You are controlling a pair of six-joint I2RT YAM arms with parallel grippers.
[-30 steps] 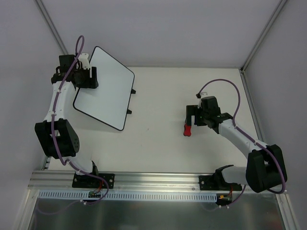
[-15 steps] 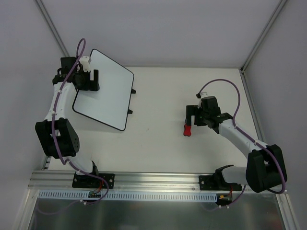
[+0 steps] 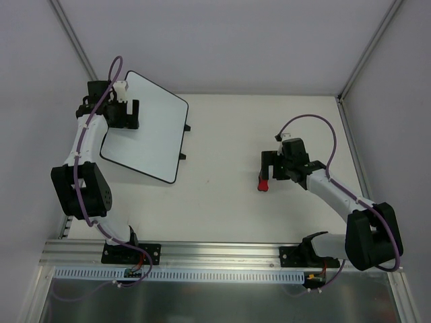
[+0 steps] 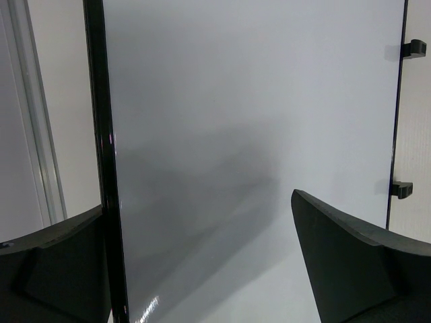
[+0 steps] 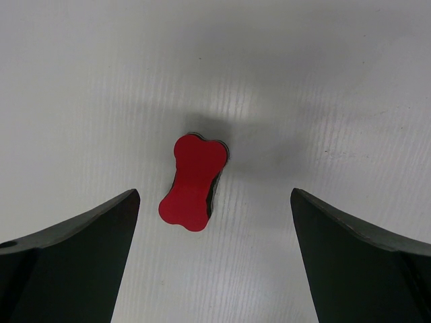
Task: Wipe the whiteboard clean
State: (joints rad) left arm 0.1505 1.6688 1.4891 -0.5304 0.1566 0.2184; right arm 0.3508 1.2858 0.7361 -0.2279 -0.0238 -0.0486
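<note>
The whiteboard (image 3: 148, 128) lies at the far left of the table, blank, with two black clips (image 3: 183, 142) on its right edge. In the left wrist view the whiteboard (image 4: 256, 101) fills the frame and shows no writing. My left gripper (image 3: 124, 114) is open at the board's far left edge. Its jaws (image 4: 197, 202) straddle the black rim, one finger outside it and one over the white surface. The red bone-shaped eraser (image 3: 263, 183) lies flat on the table. My right gripper (image 3: 271, 165) is open just above it, and the eraser (image 5: 194, 182) sits apart from both fingers.
The white table (image 3: 222, 202) runs between the board and the eraser. Grey walls with metal corner posts (image 3: 74, 40) close in the back and sides. An aluminium rail (image 3: 215, 252) carries both arm bases at the near edge.
The left gripper and the whiteboard's left side have shifted slightly toward the near edge. The right gripper has hardly moved above the eraser, which has stayed in place.
</note>
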